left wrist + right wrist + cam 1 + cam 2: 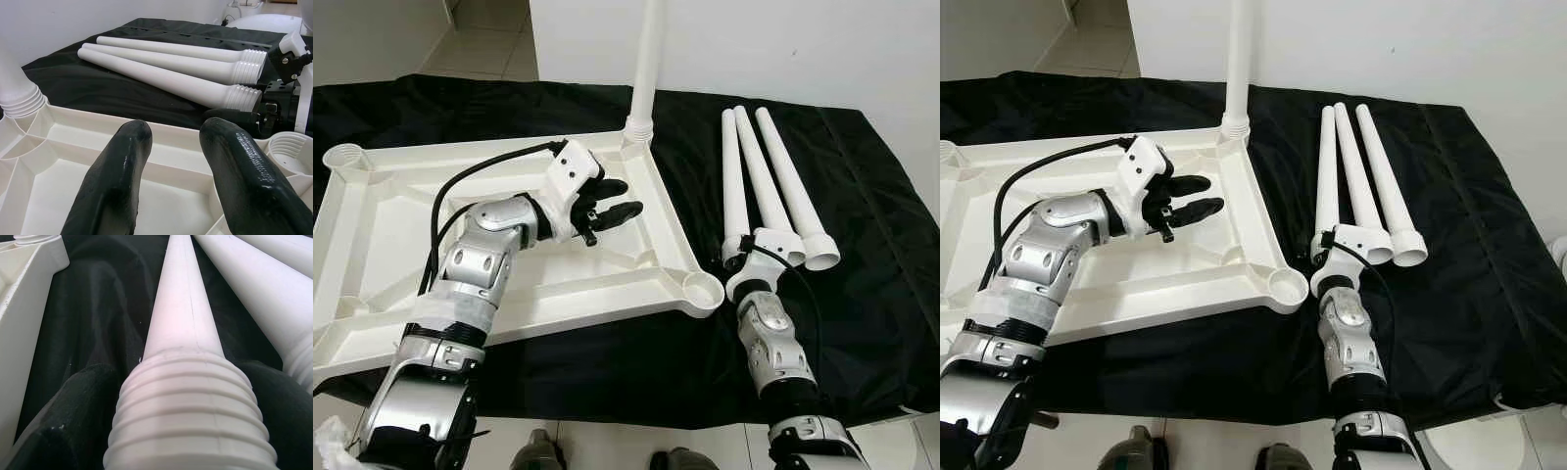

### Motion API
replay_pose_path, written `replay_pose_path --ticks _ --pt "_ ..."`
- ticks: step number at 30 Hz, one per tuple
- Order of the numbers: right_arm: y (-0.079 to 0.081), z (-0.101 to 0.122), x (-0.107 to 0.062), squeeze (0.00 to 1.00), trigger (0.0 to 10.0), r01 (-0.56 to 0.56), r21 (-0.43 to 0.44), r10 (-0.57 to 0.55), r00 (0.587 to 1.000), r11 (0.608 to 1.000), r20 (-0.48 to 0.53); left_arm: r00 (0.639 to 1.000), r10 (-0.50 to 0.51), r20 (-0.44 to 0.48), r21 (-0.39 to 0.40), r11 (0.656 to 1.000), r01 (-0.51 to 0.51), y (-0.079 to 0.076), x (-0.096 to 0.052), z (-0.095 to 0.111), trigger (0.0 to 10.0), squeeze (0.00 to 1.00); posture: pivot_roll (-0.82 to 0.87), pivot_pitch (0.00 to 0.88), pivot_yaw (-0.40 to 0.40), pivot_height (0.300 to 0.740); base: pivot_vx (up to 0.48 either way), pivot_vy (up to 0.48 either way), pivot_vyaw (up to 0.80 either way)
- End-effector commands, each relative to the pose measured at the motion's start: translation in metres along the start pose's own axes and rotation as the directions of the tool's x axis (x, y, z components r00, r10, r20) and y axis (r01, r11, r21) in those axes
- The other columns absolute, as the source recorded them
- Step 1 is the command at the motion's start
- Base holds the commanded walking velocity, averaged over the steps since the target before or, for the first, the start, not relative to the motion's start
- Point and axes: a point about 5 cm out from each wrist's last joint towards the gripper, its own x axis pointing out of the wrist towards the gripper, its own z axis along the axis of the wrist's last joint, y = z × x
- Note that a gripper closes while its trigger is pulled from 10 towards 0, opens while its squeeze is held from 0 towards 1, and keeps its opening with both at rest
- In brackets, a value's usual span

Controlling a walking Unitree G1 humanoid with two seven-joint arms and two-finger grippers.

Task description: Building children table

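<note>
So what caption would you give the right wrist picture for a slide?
Right gripper straddles the threaded end of a white table leg lying on black cloth, beside the upturned tabletop.

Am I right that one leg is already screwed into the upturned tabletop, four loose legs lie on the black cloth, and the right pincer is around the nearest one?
Not quite: three loose legs lie on the black cloth, not four, as the left eye view shows. One leg does stand in the tabletop, and the right pincer is around the nearest loose leg.
</note>
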Motion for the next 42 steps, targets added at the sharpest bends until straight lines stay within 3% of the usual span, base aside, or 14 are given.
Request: replay_pose_path --ticks 1,4,6,7,8,19,20,23,30,31,36,38,39,42 --pt "0.001 -0.005 0.000 0.00 10.0 0.005 -0.001 -0.005 1.000 1.000 -0.020 0.995 0.098 -0.006 -0.002 0.995 -0.098 0.003 0.001 -0.001 10.0 0.00 0.05 0.050 -0.042 0.740 0.000 0.000 0.00" --pt "0.002 -0.007 0.003 0.00 10.0 0.004 0.005 -0.003 0.999 1.000 -0.041 0.995 0.096 -0.006 0.000 0.995 -0.096 0.002 0.002 -0.001 10.0 0.00 0.06 0.049 -0.043 0.740 0.000 0.000 0.00" --pt "0.002 -0.008 0.004 0.00 3.6 0.001 0.035 0.001 0.998 0.999 -0.055 0.996 0.092 -0.003 0.005 0.996 -0.092 0.002 0.002 0.000 10.0 0.00 0.06 0.049 -0.044 0.740 0.000 0.000 0.00" --pt "0.002 -0.008 0.004 0.00 3.6 0.001 0.035 0.001 0.998 0.999 -0.055 0.996 0.092 -0.003 0.005 0.996 -0.092 0.002 0.002 0.000 10.0 0.00 0.06 0.049 -0.044 0.740 0.000 0.000 0.00" --pt "0.002 -0.008 0.004 0.00 0.0 0.000 0.039 0.003 0.998 0.999 -0.055 0.996 0.092 -0.002 0.007 0.996 -0.092 0.002 0.002 0.000 10.0 0.00 0.06 0.049 -0.044 0.740 0.000 0.000 0.00" --pt "-0.009 -0.008 0.002 0.00 0.0 0.034 0.082 -0.028 0.996 0.996 -0.081 0.996 0.085 -0.025 0.019 0.996 -0.084 0.003 0.002 -0.001 10.0 0.00 0.05 0.049 -0.030 0.740 0.000 0.000 0.00" --pt "-0.009 -0.007 0.002 0.00 10.0 0.031 0.074 -0.026 0.997 0.997 -0.070 0.996 0.085 -0.029 0.023 0.996 -0.084 0.003 0.002 -0.001 10.0 0.00 0.05 0.049 -0.030 0.740 0.000 0.000 0.00" --pt "-0.005 0.019 -0.005 0.00 10.0 -0.019 -0.106 0.034 0.989 0.994 0.144 0.996 0.084 -0.028 0.025 0.996 -0.084 0.005 0.002 0.002 10.0 0.00 0.05 0.043 -0.012 0.740 0.000 0.000 0.00" --pt "-0.003 0.015 -0.016 0.00 9.9 -0.068 -0.020 0.070 0.985 0.998 0.155 0.995 0.094 -0.019 0.010 0.996 -0.093 0.006 0.005 0.003 10.0 0.00 0.05 0.040 -0.004 0.740 0.000 0.000 0.00" --pt "-0.003 0.016 -0.018 0.00 0.0 -0.060 -0.005 0.060 0.983 0.998 0.175 0.996 0.093 -0.018 0.013 0.996 -0.093 0.005 0.005 0.003 10.0 0.00 0.05 0.039 0.002 0.740 0.000 0.000 0.00" --pt "-0.005 0.018 -0.020 0.00 0.0 0.002 -0.021 0.002 0.979 1.000 0.203 0.996 0.089 -0.018 0.009 0.996 -0.089 0.005 0.007 0.004 10.0 0.00 0.05 0.036 0.008 0.740 0.000 0.000 0.00" --pt "-0.005 0.020 -0.020 0.00 2.6 0.009 -0.019 -0.004 0.976 1.000 0.218 0.996 0.086 -0.016 0.009 0.996 -0.086 0.005 0.008 0.004 10.0 0.00 0.05 0.036 0.010 0.740 0.000 0.000 0.00" --pt "-0.005 0.028 -0.022 0.00 10.0 0.004 -0.027 0.003 0.961 1.000 0.275 0.997 0.080 -0.009 -0.011 0.997 -0.080 0.006 0.009 0.006 10.0 0.00 0.05 0.033 0.015 0.740 0.000 0.000 0.00" --pt "-0.004 0.048 -0.024 0.00 10.0 0.003 -0.054 0.018 0.922 0.999 0.387 0.998 0.058 0.023 -0.063 0.996 -0.056 0.007 0.010 0.011 10.0 0.00 0.05 0.030 0.016 0.740 0.000 0.000 0.00"
